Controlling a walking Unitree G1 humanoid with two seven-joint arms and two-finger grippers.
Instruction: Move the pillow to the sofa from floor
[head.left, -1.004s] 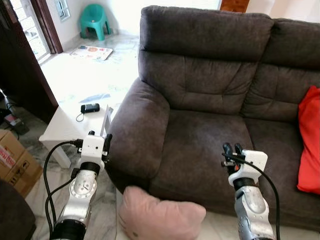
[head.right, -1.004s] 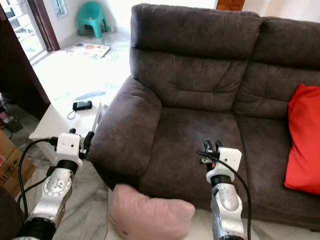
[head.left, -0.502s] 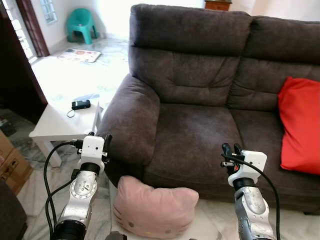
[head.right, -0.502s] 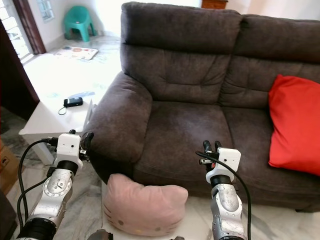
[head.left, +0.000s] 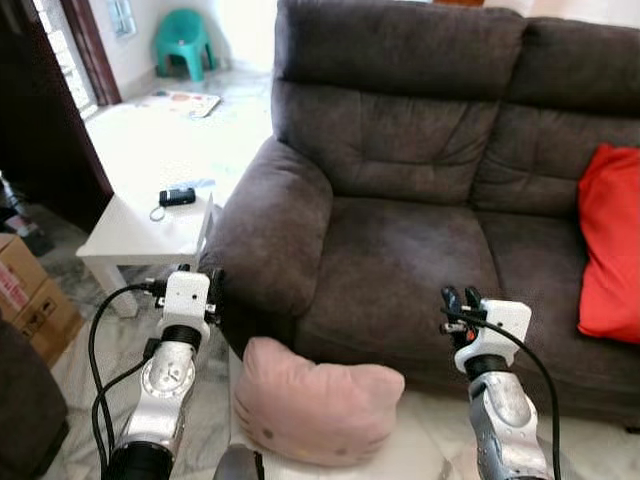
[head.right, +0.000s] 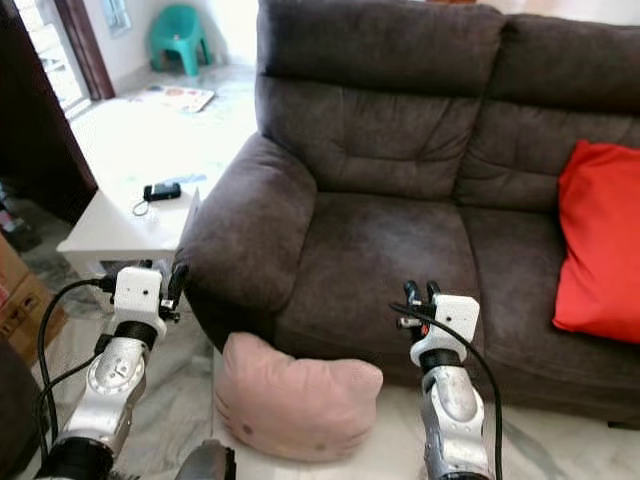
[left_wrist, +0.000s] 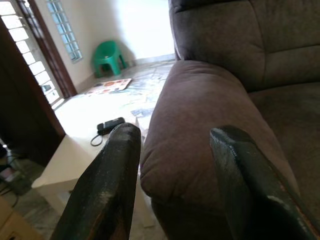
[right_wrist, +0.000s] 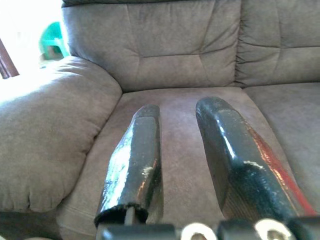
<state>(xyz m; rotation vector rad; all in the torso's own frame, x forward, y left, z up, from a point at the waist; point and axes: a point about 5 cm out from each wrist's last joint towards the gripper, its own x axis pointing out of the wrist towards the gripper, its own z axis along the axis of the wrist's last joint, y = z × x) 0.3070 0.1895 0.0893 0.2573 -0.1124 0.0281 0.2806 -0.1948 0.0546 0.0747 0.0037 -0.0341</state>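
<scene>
From the left eye, the pink pillow lies on the pale floor against the front of the dark sofa, below the seat's left end and between the two raised arms. The left pincer is held up beside the sofa's armrest, and the right pincer is up over the front edge of the seat; neither touches the pillow, so the pickup looks not yet begun. A red cushion leans at the sofa's far right, and a small white bench with a black device stands left of the armrest.

The right eye gives the same layout (the pillow sits low between both arms, probably so either can reach down to it).

In the left wrist view the two black fingers stand well apart, empty, aimed at the armrest, with a green chair far off.

The right wrist view has its fingers a little apart, holding nothing, pointed across the bare seat cushion, a likely landing place.
</scene>
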